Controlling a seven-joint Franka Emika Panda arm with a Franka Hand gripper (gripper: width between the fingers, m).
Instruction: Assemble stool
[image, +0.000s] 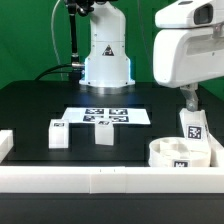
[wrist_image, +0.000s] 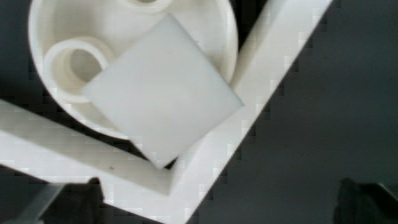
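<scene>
Our gripper (image: 188, 101) hangs with its jaws apart and nothing between them. In the wrist view two dark fingertips show at the edge, clear of every part.

The danger we see starts right under it. A stool leg (image: 190, 126) stands on the round seat (image: 178, 154), and we cannot tell whether it is seated in a hole or only resting there. If we descend off-centre, a finger could strike the leg's top and topple it. It could also push the seat out of the corner of the border rails (image: 110, 178) where it lies. Closing across the leg's edges rather than its flat faces could twist it askew.

The stool leg is just below the gripper, with the seat under that. A second leg (image: 103, 131) and a third leg (image: 58, 133) stand well apart from the gripper, towards the exterior view's left. The marker board (image: 105, 115) lies just beyond them.
</scene>
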